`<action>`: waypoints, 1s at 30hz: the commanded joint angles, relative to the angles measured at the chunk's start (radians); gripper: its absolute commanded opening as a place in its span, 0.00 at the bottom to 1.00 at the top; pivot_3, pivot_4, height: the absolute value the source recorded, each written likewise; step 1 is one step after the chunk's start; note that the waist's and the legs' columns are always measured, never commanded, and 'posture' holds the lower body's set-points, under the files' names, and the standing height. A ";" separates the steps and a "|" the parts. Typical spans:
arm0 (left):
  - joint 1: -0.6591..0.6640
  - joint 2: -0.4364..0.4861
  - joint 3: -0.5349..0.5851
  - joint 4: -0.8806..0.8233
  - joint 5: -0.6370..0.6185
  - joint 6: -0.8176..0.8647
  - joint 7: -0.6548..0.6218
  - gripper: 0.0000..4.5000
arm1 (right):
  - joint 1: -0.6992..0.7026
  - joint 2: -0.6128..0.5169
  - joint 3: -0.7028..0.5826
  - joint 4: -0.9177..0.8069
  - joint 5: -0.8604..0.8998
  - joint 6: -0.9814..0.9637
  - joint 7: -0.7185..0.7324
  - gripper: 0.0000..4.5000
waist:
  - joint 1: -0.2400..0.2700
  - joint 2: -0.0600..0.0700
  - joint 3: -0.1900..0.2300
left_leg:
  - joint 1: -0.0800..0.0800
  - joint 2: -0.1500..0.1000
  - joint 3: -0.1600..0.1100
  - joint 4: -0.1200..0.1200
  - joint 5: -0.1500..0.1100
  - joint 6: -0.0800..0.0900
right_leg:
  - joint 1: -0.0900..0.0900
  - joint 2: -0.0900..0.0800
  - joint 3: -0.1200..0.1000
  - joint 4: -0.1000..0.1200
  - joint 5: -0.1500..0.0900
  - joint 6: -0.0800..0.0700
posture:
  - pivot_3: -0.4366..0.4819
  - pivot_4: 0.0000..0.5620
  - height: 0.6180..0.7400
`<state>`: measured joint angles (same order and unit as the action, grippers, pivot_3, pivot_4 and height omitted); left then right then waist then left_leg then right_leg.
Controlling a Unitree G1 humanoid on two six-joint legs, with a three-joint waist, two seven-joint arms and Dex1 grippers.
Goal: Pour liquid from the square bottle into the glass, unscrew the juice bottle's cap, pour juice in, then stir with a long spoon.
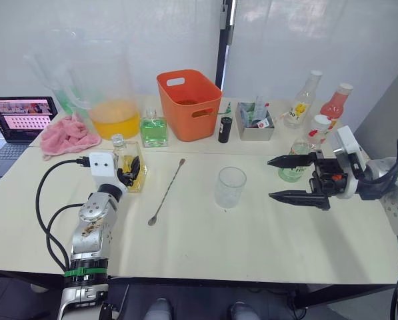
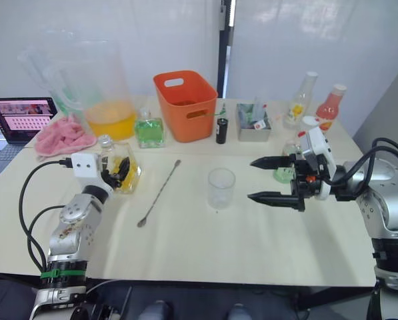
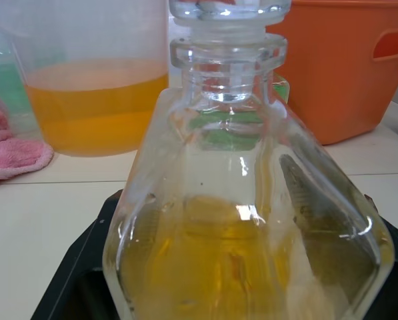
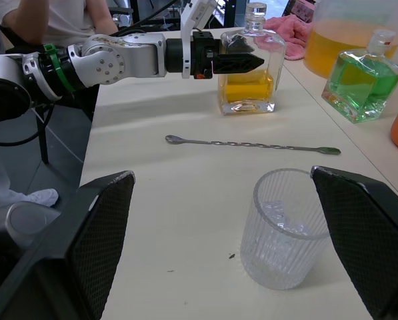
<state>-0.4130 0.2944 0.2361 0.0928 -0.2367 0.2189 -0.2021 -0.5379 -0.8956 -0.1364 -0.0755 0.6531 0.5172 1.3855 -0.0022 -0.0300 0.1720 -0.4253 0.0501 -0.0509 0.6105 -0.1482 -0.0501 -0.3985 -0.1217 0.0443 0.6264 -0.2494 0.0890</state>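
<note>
At the left of the table [image 1: 205, 260], in the middle-left of the head view, the left gripper [image 1: 127, 175] has its black fingers closed around the square bottle [image 1: 133, 170], one on each flat side, high on the body above the yellow liquid. The bottle stands upright on the table with its round stopper [image 1: 118, 141] in place. Thick glass with liquid inside should be fairly heavy, and the smooth faces look slippery, so I'd say a grip across two opposite flats is the safest hold; the neck is narrow and the stopper would likely pull loose. That stopper has to come out before any pouring.

The glass [image 1: 230, 187] stands with clear ice in it in the middle of the frame, well apart from the bottle, with the long spoon [image 1: 167, 191] lying flat between them, its small bowl toward the near edge. The glass looks thin-walled and easy to tip.

At the right of the frame the right gripper [image 1: 289, 178] hovers with its fingers spread wide and nothing in them, pointing toward the glass from just beside it. Behind it stands the juice bottle [image 1: 296, 158], cap [image 1: 319, 123] on; light plastic that will likely give under a squeeze, so best held at mid-body.
</note>
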 commanded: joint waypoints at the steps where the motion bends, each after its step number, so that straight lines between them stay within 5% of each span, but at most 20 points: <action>1: -0.008 0.023 0.005 -0.062 0.000 -0.052 -0.026 0.63 | -0.012 -0.009 -0.035 -0.022 0.029 0.004 -0.002 1.00 | 0.000 0.000 0.000 | 0.000 0.000 0.000 0.000 0.000 0.000 | 0.000 0.000 0.000 0.000 0.000 0.000 | 0.48 0.27 1.00; 7: 0.007 0.070 0.014 -0.173 -0.041 -0.112 -0.130 0.63 | -0.020 0.000 -0.030 -0.016 0.031 0.006 -0.004 1.00 | 0.000 -0.003 0.002 | -0.007 0.000 0.000 0.000 0.001 -0.001 | -0.006 0.000 0.000 0.000 0.002 -0.003 | 0.48 0.27 1.00; 22: -0.012 0.334 -0.008 -0.419 -0.537 0.218 -0.672 0.63 | 0.055 0.016 -0.060 -0.071 0.057 0.014 -0.057 1.00 | -0.002 -0.008 0.008 | -0.010 0.000 -0.002 0.000 0.001 -0.002 | -0.007 0.000 -0.002 -0.001 0.003 -0.004 | 0.48 0.27 1.00; 30: -0.040 0.388 -0.154 -0.444 -0.557 0.301 -0.884 0.63 | 0.137 -0.015 -0.131 -0.160 0.105 0.064 -0.109 1.00 | -0.009 -0.008 0.008 | -0.009 0.000 -0.002 0.000 0.001 -0.001 | -0.007 0.000 -0.002 -0.001 0.001 -0.001 | 0.48 0.27 1.00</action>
<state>-0.4203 0.6840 0.0941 -0.2853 -0.7728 0.5370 -1.0488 -0.4038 -0.8953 -0.2177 -0.1911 0.7298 0.5726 1.2920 -0.0115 -0.0378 0.1802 -0.4348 0.0502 -0.0530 0.6103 -0.1471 -0.0515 -0.4058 -0.1217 0.0424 0.6259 -0.2482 0.0875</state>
